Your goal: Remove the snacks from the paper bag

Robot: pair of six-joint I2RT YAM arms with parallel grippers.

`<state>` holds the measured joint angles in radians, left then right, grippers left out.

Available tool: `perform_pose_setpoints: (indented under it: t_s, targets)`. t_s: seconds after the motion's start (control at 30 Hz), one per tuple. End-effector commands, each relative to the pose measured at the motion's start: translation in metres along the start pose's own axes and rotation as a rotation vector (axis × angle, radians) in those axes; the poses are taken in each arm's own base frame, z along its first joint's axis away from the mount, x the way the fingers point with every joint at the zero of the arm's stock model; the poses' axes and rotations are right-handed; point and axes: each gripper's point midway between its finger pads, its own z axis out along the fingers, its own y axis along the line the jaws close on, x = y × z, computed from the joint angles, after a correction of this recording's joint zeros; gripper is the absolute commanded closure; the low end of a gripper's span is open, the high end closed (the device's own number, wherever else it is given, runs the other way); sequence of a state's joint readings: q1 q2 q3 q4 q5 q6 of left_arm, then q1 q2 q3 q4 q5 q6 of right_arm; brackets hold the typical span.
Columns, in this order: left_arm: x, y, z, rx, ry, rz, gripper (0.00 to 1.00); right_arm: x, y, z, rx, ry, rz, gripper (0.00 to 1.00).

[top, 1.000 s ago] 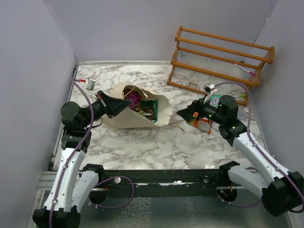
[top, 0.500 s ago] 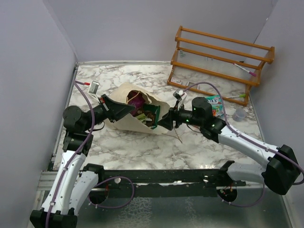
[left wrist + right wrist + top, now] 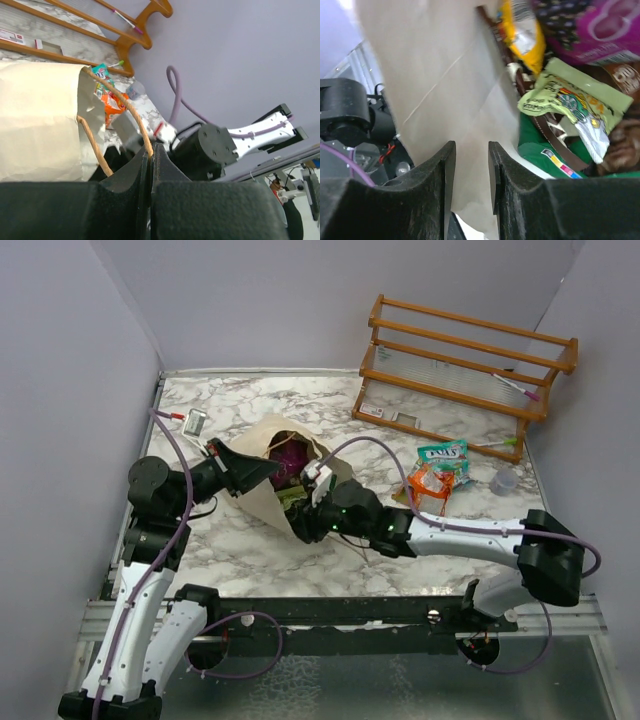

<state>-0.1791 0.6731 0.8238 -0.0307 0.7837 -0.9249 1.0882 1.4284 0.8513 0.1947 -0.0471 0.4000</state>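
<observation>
The cream paper bag lies on its side with its mouth facing right. My left gripper is shut on its brown cord handle and holds the mouth up. My right gripper is at the mouth's lower lip. Its jaws stand a narrow gap apart in front of the bag's paper wall, with nothing gripped. Inside the bag lie a yellow packet, a magenta-purple one, a light-green one, a green bag and a dark brown one. An orange packet and a pale green one lie on the table.
An orange wooden rack stands at the back right with a pen on it. A clear plastic cup sits near the right wall.
My right arm swung left, from beside the packets on the right of the table to the bag's mouth, and its jaws narrowed. The left gripper kept hold of the cord handle.
</observation>
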Motion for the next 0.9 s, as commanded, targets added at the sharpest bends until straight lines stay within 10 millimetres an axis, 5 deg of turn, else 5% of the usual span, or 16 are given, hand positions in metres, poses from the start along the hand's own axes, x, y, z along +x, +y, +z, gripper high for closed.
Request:
perform_pose_setpoints:
  t_s: [0.0, 0.2, 0.37, 0.67, 0.87]
  targets:
    - [-0.003, 0.008, 0.000, -0.064, -0.022, -0.003, 1.00, -0.029, 0.025, 0.016, 0.018, -0.100, -0.025, 0.66]
    - [-0.001, 0.009, -0.001, -0.068, 0.001, 0.026, 1.00, -0.032, -0.024, -0.009, 0.255, -0.172, -0.104, 0.56]
    - [-0.001, 0.009, -0.001, -0.073, 0.016, 0.042, 1.00, -0.025, -0.043, -0.016, 0.317, -0.132, -0.330, 0.40]
    - [-0.001, 0.010, -0.001, -0.077, 0.019, 0.048, 1.00, -0.015, -0.016, 0.001, 0.083, -0.134, -0.677, 0.39]
    - [0.000, 0.008, -0.002, -0.076, 0.020, 0.049, 1.00, -0.023, -0.028, 0.021, 0.155, -0.145, -0.762, 0.41]
